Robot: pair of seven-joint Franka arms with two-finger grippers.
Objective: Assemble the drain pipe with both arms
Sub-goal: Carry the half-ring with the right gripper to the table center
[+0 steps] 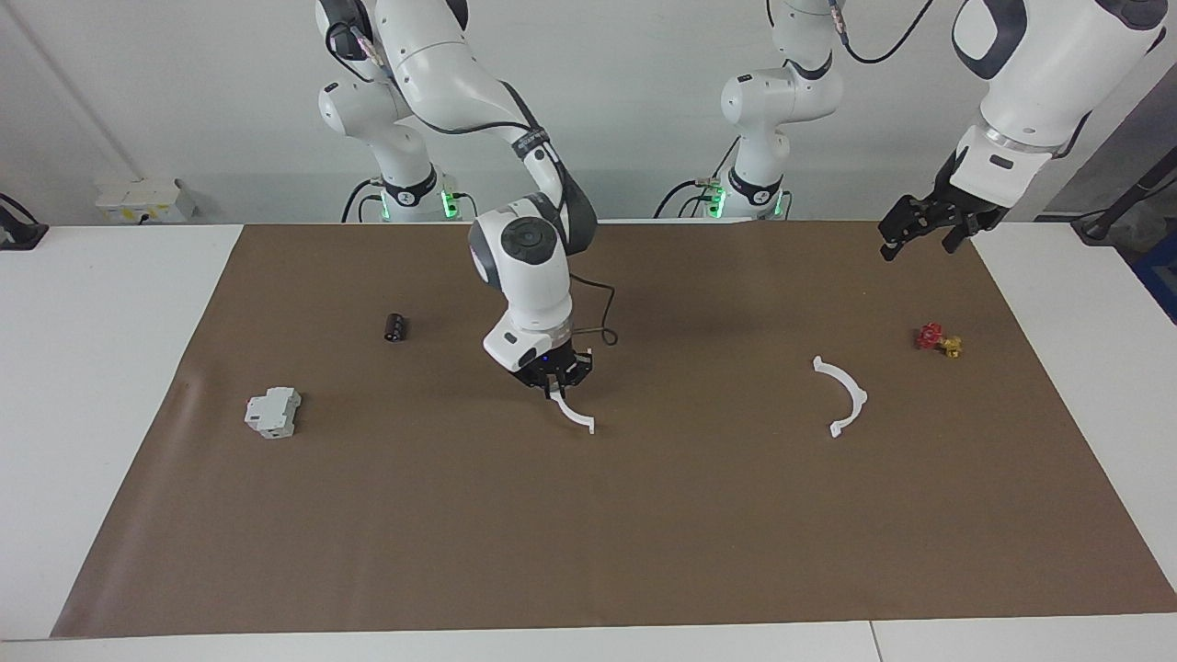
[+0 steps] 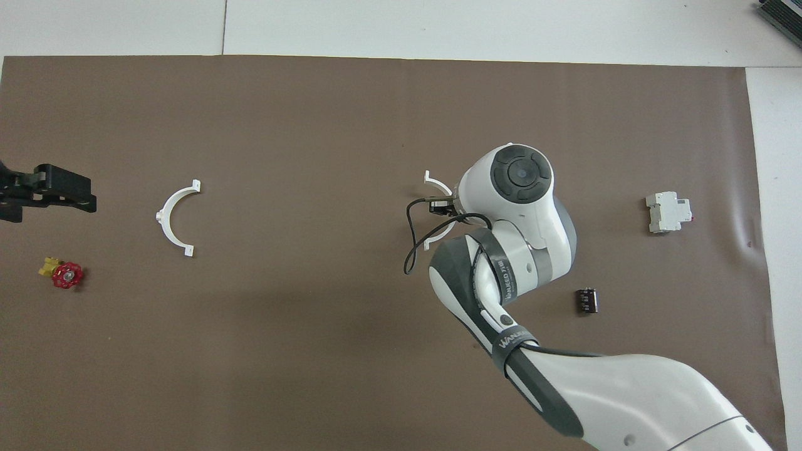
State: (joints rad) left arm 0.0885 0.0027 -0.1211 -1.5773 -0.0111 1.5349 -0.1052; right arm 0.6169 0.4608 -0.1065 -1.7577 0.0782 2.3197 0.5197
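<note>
So the drain pipe is in two halves right now, well apart. One half-ring (image 1: 574, 413) is pinched in the right gripper (image 1: 554, 384), near the middle of the counter (image 1: 644, 552). The gripper has it by the arc, and from the facing view the lower tab looks like it's touching the mat or just above it; can't say for sure. Grabbing it mid-arc makes sense to me, since that leaves both end tabs free to mate with the other piece.

The other half-ring (image 1: 844, 395) lies flat toward the left arm's end, open side facing the held one, so the two already roughly face each other for joining.

The left gripper (image 1: 924, 228) hangs in the air over the edge of the mat at its own end, fingers spread, holding nothing. Looks like it's waiting.

Other stuff: a little red and yellow valve (image 1: 938, 340) sits near the loose half, a bit closer to the robots. It could get bumped if the left arm comes down sloppy. A black cylinder (image 1: 395, 327) and a grey-white block (image 1: 273, 412) sit toward the right arm's end, out of the path between the halves.
</note>
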